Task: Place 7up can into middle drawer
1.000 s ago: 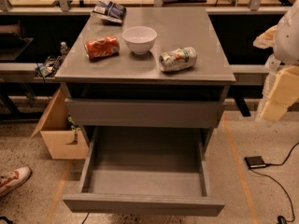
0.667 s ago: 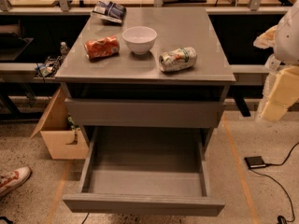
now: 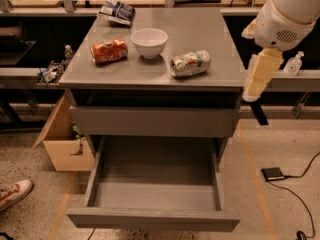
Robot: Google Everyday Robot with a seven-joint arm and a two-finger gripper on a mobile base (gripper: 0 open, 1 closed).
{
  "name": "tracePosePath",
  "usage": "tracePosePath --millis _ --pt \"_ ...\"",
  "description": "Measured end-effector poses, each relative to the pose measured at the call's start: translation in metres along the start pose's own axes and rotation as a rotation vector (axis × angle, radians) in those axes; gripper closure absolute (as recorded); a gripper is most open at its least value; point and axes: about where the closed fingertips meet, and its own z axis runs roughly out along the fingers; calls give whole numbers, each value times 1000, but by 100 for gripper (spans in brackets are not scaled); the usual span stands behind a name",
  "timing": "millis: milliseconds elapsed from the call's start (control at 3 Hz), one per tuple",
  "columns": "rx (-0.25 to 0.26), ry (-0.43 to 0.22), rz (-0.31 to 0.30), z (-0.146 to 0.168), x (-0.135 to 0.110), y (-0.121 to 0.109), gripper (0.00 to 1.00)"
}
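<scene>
The 7up can (image 3: pixel 190 63) lies on its side on the cabinet top (image 3: pixel 200 26), just right of the white bowl (image 3: pixel 149 42) — the orange-red can (image 3: pixel 108 51) lies left of it. The middle drawer (image 3: pixel 153 218) stands pulled out. The gripper (image 3: pixel 257 80) hangs beside the cabinet's right edge — apart from the can.

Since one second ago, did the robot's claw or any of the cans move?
The claw swung left toward the cabinet top and a little higher in the picture. It now hangs just off the top's right edge. It took hold of nothing. The 7up can still lies on its side right of the white bowl. The orange-red can has not moved, and the middle drawer stays pulled open.
</scene>
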Motion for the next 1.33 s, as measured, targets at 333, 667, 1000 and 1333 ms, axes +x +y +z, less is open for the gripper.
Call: tracePosePath --millis 333,667,1000,1333 --pt "16 -17 9 33 -12 -40 0" --pt "42 -26 16 71 -34 -71 0" --pt "59 6 -2 106 -57 -95 0" --pt "44 49 -24 140 -78 -105 2"
